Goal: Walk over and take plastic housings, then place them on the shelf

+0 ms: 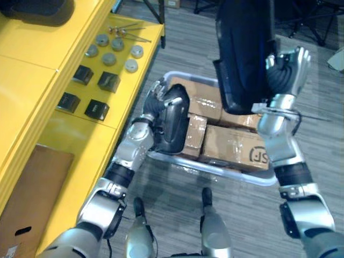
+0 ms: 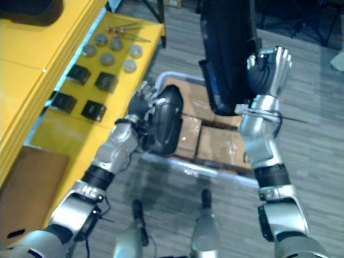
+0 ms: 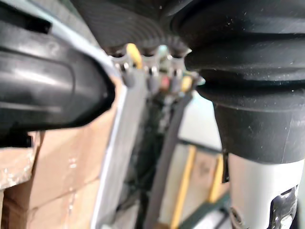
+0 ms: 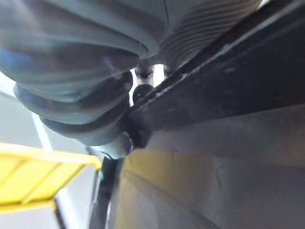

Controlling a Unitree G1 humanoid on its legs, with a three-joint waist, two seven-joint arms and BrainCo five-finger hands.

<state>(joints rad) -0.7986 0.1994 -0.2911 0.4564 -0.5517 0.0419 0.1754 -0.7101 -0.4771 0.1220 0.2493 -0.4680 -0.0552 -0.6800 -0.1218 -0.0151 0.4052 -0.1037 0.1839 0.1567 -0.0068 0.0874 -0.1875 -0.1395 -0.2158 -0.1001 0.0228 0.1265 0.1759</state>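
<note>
Curved black plastic housing (image 1: pixel 174 121) against left robot hand (image 1: pixel 156 98) at centre — tall black plastic housing (image 1: pixel 242 54) against right robot hand (image 1: pixel 287 70), grip unclear.

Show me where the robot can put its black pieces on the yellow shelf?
Best bare patch: the yellow shelf between the four black boxes and the brown cardboard sheet. The higher step beside the boxes looks bare too. Crowded: the far end, with grey discs and metal rods. The left hand is against the smaller housing.
</note>
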